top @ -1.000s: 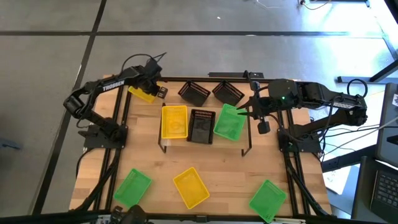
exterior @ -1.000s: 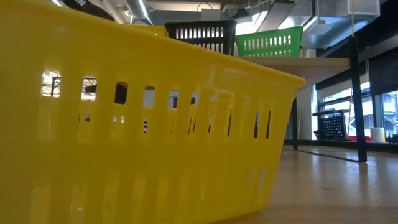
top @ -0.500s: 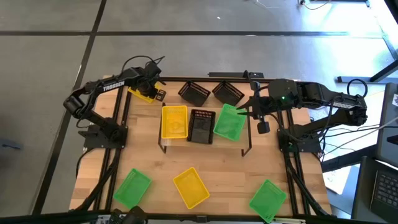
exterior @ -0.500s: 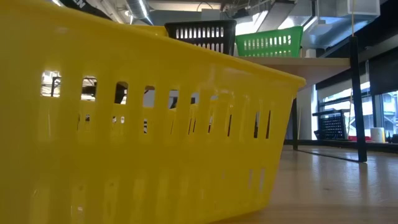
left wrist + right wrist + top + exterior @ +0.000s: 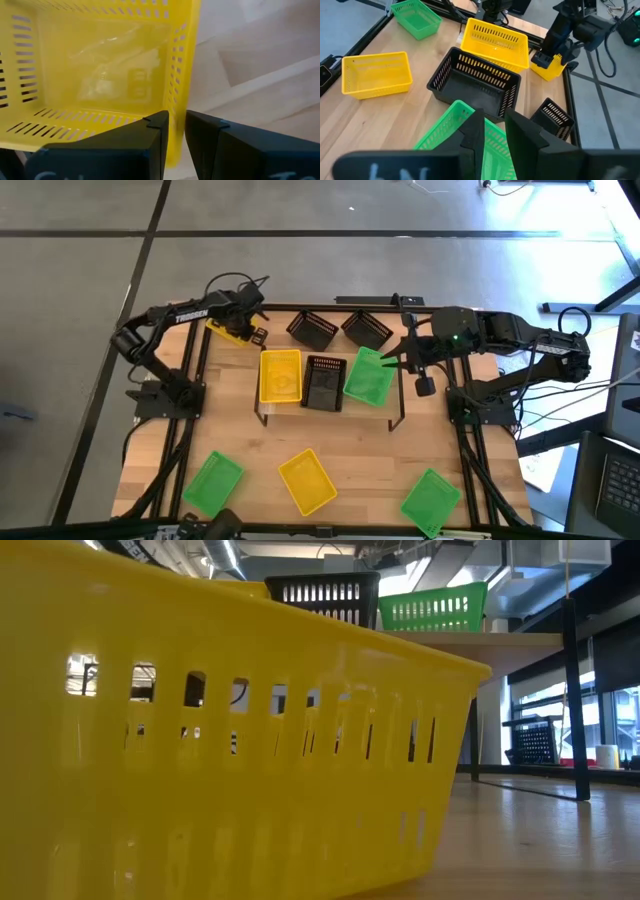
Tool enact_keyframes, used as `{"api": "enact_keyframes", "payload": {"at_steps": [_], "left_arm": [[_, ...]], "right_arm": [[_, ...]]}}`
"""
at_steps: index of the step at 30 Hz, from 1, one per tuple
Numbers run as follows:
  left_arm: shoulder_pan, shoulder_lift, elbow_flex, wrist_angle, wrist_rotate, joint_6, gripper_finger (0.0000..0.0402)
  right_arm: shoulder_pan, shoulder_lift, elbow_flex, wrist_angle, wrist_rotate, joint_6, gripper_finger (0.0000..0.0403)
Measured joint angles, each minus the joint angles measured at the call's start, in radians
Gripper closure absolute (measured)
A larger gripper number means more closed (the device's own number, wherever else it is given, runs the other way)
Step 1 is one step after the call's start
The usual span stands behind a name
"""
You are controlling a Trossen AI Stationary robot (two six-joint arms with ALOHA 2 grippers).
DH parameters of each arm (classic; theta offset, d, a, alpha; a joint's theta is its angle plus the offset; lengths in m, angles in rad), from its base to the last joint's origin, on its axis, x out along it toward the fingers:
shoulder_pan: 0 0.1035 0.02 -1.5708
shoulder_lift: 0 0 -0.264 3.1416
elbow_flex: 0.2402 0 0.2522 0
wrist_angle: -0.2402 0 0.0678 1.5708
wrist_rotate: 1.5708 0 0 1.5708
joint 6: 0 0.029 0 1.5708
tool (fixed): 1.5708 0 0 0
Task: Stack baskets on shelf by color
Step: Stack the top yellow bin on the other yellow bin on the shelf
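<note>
Step in hand: the left gripper (image 5: 174, 131) was at the far-left corner of the table (image 5: 360, 450), its fingers clamped on the side wall of a yellow basket (image 5: 230, 330); this looked like the pick-up of the next yellow one.
Left grip: clenched on that wall, one finger inside, one outside; whether the basket was clear of the wood I could not tell.
Right gripper (image 5: 494, 131): at the right end of the shelf (image 5: 392, 402), part open just above the green basket (image 5: 368, 376) lying there.
Shelf: yellow basket on shelf (image 5: 280, 375) at the left, black basket (image 5: 324, 383) in the middle, green at the right.
Loose baskets: two black ones (image 5: 312, 331) just beyond the shelf; near edge held a green (image 5: 213, 481), a yellow (image 5: 307, 480) and another green (image 5: 431, 500).
Next move, as I judged: lift the gripped yellow basket, carry it right and nearer to the shelf's left end, square it over the yellow one there, lower it in, then let go.
Care: the grip was at one edge, so the basket might tilt.
</note>
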Motion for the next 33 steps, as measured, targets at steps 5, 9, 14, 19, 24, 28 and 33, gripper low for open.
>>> {"api": "enact_keyframes", "payload": {"at_steps": [5,9,14,19,24,28,33], "left_arm": [[0.001,0.04,0.0,0.0,-0.006,0.016,0.0349],[-0.004,0.053,0.0,0.001,-0.016,0.043,0.0357],[-0.004,0.052,0.0,0.001,-0.038,0.071,0.0396],[-0.01,0.003,0.008,-0.023,-0.04,0.084,0.0399],[-0.054,-0.082,0.089,-0.152,-0.119,0.09,0.04],[-0.101,-0.14,0.194,-0.278,-0.221,0.095,0.0401],[-0.179,-0.193,0.351,-0.406,-0.244,0.116,0.0401]], "right_arm": [[0.0,0.0,0.0,0.0,0.0,0.0,0.0327],[0.0,0.0,0.0,0.0,0.0,0.0,0.0327],[0.0,0.0,0.0,0.0,0.0,0.0,0.0327],[0.0,0.0,0.0,0.0,0.001,0.0,0.0327],[0.0,0.0,0.0,0.0,0.001,0.0,0.0327],[0.0,0.0,0.0,0.0,0.001,0.0,0.0327],[0.0,0.0,0.0,0.0,0.001,0.0,0.0327]]}}
